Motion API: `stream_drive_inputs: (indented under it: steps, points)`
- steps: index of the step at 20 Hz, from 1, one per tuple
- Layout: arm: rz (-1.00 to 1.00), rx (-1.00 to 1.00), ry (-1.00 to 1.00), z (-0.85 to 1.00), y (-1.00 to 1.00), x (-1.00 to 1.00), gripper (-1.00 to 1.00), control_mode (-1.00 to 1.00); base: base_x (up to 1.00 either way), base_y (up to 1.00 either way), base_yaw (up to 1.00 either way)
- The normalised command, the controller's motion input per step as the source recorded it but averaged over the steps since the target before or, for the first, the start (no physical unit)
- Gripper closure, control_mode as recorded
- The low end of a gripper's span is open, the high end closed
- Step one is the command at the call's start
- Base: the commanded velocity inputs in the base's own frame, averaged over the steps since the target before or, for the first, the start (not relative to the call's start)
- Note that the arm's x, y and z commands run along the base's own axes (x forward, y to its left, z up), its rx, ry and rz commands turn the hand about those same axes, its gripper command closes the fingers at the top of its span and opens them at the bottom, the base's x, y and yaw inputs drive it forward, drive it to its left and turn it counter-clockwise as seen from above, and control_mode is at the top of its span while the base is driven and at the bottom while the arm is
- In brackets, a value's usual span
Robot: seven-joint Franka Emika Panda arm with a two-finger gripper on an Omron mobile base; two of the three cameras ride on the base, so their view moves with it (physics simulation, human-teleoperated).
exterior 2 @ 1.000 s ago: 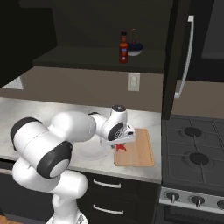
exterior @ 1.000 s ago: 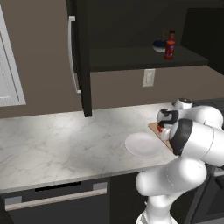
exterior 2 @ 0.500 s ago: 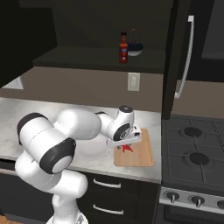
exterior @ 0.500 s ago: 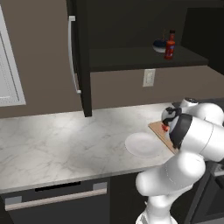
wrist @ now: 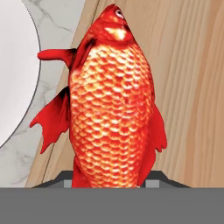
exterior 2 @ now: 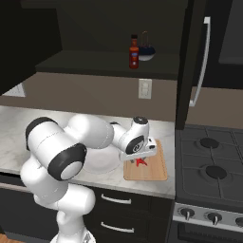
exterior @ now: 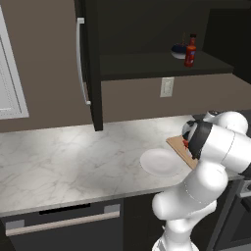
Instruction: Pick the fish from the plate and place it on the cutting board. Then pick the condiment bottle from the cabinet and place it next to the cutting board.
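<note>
My gripper [exterior 2: 139, 158] is shut on the fish [exterior 2: 140, 163], a red-orange scaly fish held level just over the left part of the cutting board [exterior 2: 154, 167]. In the hand view the fish [wrist: 113, 100] rises from between the finger tips, with the tan board [wrist: 192, 87] behind it and the white plate [wrist: 15, 65] at the left edge. The plate [exterior: 161, 163] lies bare on the counter, a small gap away from the board [exterior: 177, 147]. The condiment bottle [exterior 2: 134, 52] stands upright on the shelf of the dark cabinet [exterior 2: 95, 64], whose door [exterior: 90, 63] is open.
A dark blue bowl [exterior 2: 146, 53] sits right beside the bottle on the shelf. A stove [exterior 2: 209, 163] with black burners adjoins the board on the right. The marble counter [exterior: 63, 157] stretches left of the plate. A wall outlet [exterior 2: 144, 88] is below the shelf.
The gripper has carried the fish a little to the right, from the board's left edge to over the board. Bottle, bowl and plate have not moved.
</note>
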Motion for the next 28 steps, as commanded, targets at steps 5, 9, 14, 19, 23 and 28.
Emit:
stream_drive_inputs:
  steps: [5, 9, 14, 19, 23, 28]
  points:
    - [0.00, 0.00, 0.00, -0.18, -0.03, 0.01, 1.00, -1.00, 0.00, 0.00, 0.00]
    - [0.00, 0.00, 0.00, -0.16, 0.00, 0.00, 1.00, -1.00, 0.00, 0.00, 0.00]
    - [0.00, 0.00, 0.00, -0.12, 0.00, 0.00, 1.00, -1.00, 0.00, 0.00, 0.00]
    - [0.00, 0.00, 0.00, -0.11, 0.00, 0.03, 1.00, -1.00, 0.00, 0.00, 0.00]
    - [0.00, 0.00, 0.00, -0.14, 0.00, 0.05, 1.00, -1.00, 0.00, 0.00, 0.00]
    - [0.00, 0.00, 0.00, -0.13, 0.00, 0.06, 1.00, -1.00, 0.00, 0.00, 0.00]
